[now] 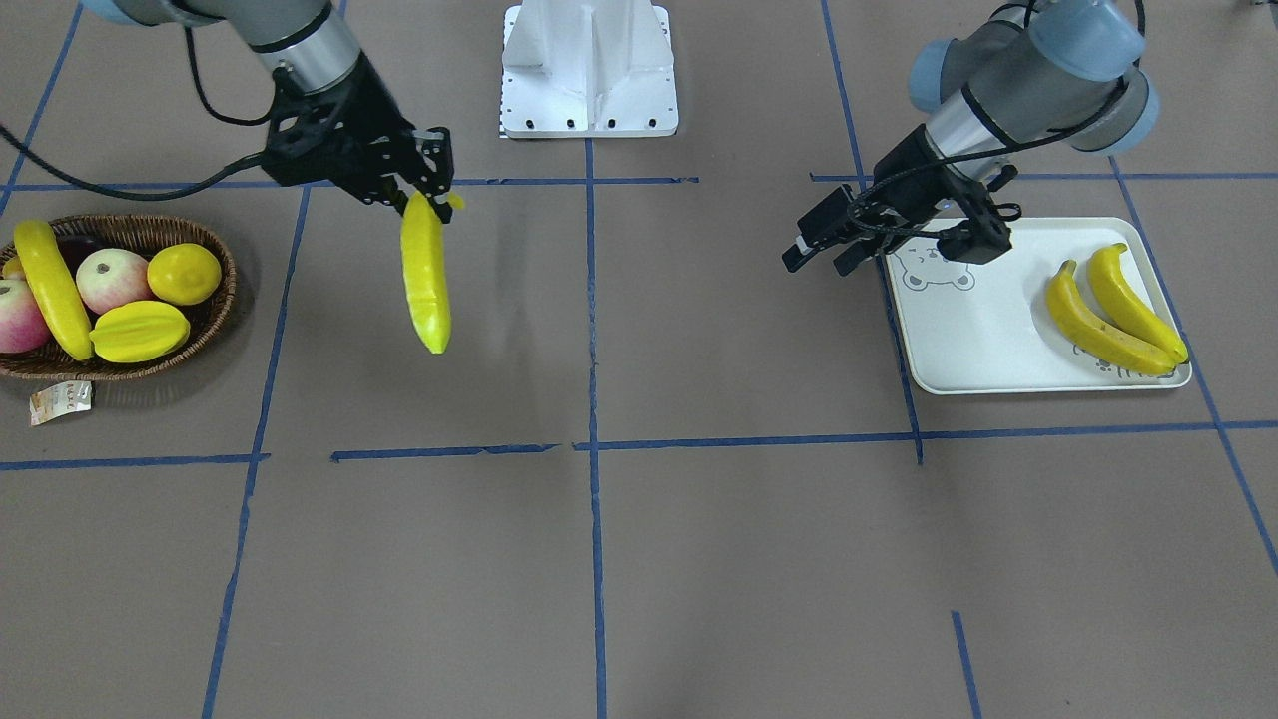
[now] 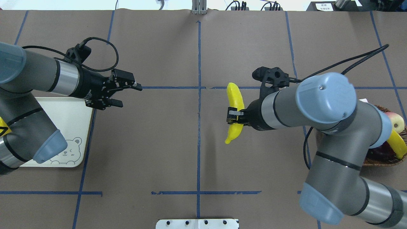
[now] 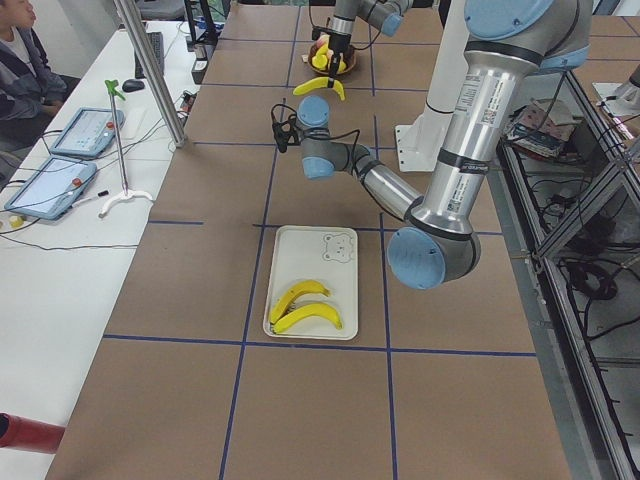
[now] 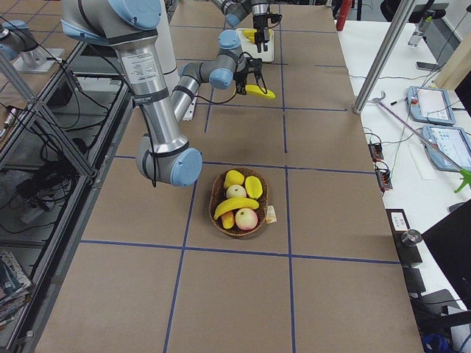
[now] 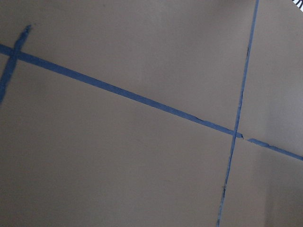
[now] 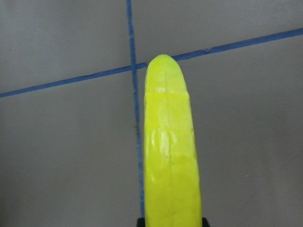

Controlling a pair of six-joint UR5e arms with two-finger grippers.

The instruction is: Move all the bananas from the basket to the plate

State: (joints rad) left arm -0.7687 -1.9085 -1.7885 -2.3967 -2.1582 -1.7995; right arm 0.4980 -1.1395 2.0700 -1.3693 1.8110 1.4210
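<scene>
The right pincer (image 1: 424, 195) was clamped shut on a bright yellow banana (image 1: 426, 275), gripping it nearer one end, so that the longer part reached out away from the robot's base. This banana was held clear of the brown tabletop (image 1: 699, 559), over the open stretch between the basket (image 1: 226, 292) and the plate (image 1: 968, 340), and nearer the basket. In the right wrist view it ran straight out from between the fingers, with its rounded tip over a crossing of blue tape lines (image 6: 71, 79). The left pincer (image 1: 824, 255) hovered with its fingers spread and nothing between them. It was just off the plate's edge on the side facing the basket and pointed toward the middle of the tabletop; its wrist camera saw only bare surface and tape. On the plate, at the end away from the bear print (image 1: 934, 270), a pair of bananas (image 1: 1103, 325) lay side by side, touching only toward one end. In the basket a last banana (image 1: 52, 290) lay across the other fruit. Beside it were two red-and-cream apples (image 1: 112, 280), a round lemon (image 1: 184, 273) and a ridged starfruit (image 1: 140, 331). A paper tag (image 1: 62, 401) lay on the tabletop against the basket's rim.
</scene>
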